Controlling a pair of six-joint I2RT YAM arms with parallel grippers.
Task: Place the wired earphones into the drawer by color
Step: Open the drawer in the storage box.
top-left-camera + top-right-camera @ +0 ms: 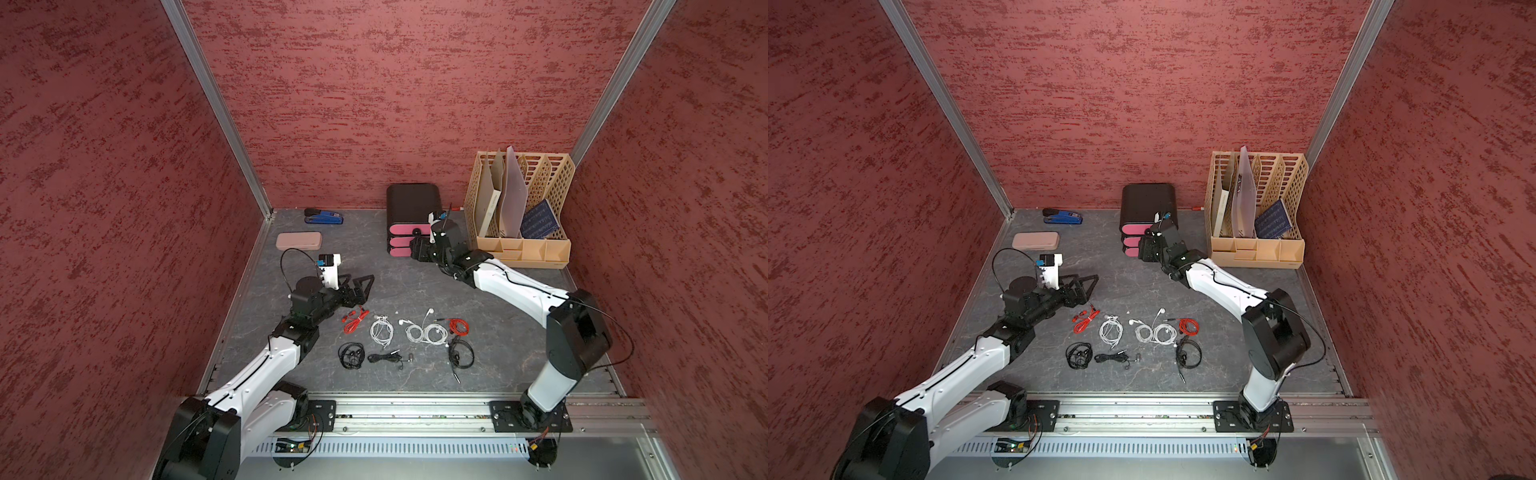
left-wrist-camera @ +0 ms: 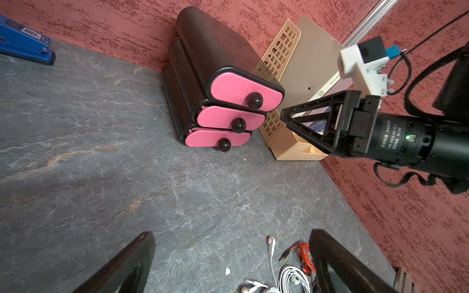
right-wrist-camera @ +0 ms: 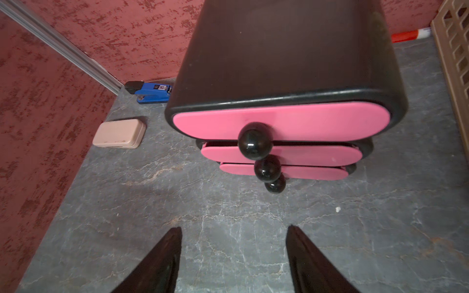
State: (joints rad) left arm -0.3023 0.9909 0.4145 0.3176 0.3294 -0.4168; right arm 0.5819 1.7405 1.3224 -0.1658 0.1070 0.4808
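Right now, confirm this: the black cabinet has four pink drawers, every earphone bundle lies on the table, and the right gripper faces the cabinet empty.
The count is wrong: the black cabinet has three pink drawers, not four, as the right wrist view shows. The rest holds: every earphone bundle lies on the table, and the right gripper faces the cabinet empty.
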